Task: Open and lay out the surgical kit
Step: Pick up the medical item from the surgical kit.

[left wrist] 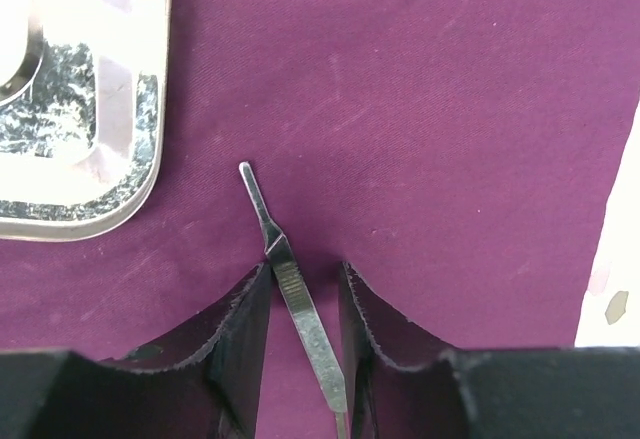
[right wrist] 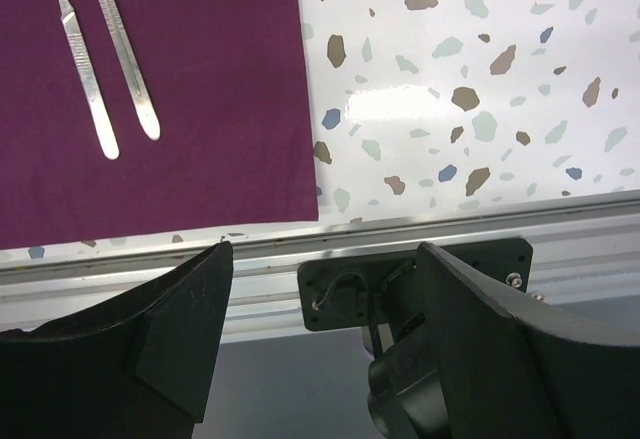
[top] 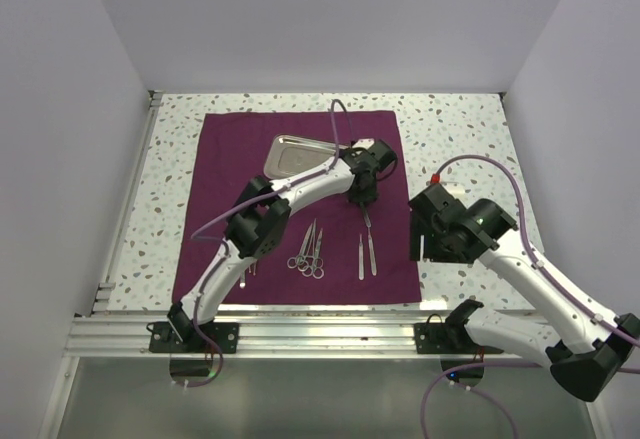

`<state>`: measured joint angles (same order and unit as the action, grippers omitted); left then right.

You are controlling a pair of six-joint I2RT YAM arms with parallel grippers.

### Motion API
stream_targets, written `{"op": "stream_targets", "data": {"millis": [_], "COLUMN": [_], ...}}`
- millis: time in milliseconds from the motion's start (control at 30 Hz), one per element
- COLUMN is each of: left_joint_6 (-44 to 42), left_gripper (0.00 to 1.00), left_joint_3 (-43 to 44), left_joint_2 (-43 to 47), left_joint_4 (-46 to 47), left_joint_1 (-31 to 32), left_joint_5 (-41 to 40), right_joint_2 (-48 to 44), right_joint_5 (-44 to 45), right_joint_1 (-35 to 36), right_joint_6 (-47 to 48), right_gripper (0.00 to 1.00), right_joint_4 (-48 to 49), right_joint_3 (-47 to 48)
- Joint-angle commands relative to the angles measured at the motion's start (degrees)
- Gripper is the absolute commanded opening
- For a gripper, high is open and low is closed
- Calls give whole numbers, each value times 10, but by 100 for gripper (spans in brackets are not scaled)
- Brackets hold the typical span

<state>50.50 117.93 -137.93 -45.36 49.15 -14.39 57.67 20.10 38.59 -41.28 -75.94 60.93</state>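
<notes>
The dark purple cloth (top: 230, 189) lies spread flat on the table. The steel tray (top: 285, 144) sits on its far part and also shows in the left wrist view (left wrist: 120, 209). My left gripper (top: 362, 202) is low over the cloth to the right of the tray. Its jaws (left wrist: 305, 269) are slightly open and straddle a slim steel handle (left wrist: 292, 289) that lies between them, the left finger touching it. Ring-handled scissors and forceps (top: 308, 251) lie in the near middle. Two more slim handles (top: 366, 256) lie to their right (right wrist: 100, 69). My right gripper (top: 425, 239) is open and empty (right wrist: 325, 259).
The right gripper hangs over the tabletop just right of the cloth, with the metal rail (right wrist: 400, 244) and a black arm mount (right wrist: 360, 294) in its view. Speckled tabletop (top: 460, 139) lies right of the cloth. A small steel piece (top: 250, 271) shows beside the left arm.
</notes>
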Motion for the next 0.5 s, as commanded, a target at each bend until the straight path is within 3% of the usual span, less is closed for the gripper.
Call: {"op": "stream_targets", "data": {"millis": [0, 67, 100, 233, 333, 467], "left_joint_6": [-26, -32, -36, -34, -31, -20], "left_gripper": [37, 34, 25, 8, 0, 0], "left_joint_3": [38, 55, 56, 49, 45, 41], "left_joint_2": [-59, -84, -89, -105, -103, -87], "left_joint_4": [-88, -105, -111, -116, -112, -95], "left_joint_1": [0, 0, 0, -1, -3, -3], "left_joint_5": [16, 26, 42, 67, 80, 96], "right_joint_2": [-2, -4, -7, -20, -32, -42], "right_joint_5": [15, 14, 14, 14, 13, 12], "right_joint_1": [-6, -10, -9, -16, -18, -19], "right_joint_6": [17, 23, 25, 33, 41, 52], "right_gripper": [78, 78, 78, 79, 80, 80], "right_joint_4": [15, 17, 18, 19, 19, 18], "right_joint_3": [24, 24, 24, 24, 24, 26]}}
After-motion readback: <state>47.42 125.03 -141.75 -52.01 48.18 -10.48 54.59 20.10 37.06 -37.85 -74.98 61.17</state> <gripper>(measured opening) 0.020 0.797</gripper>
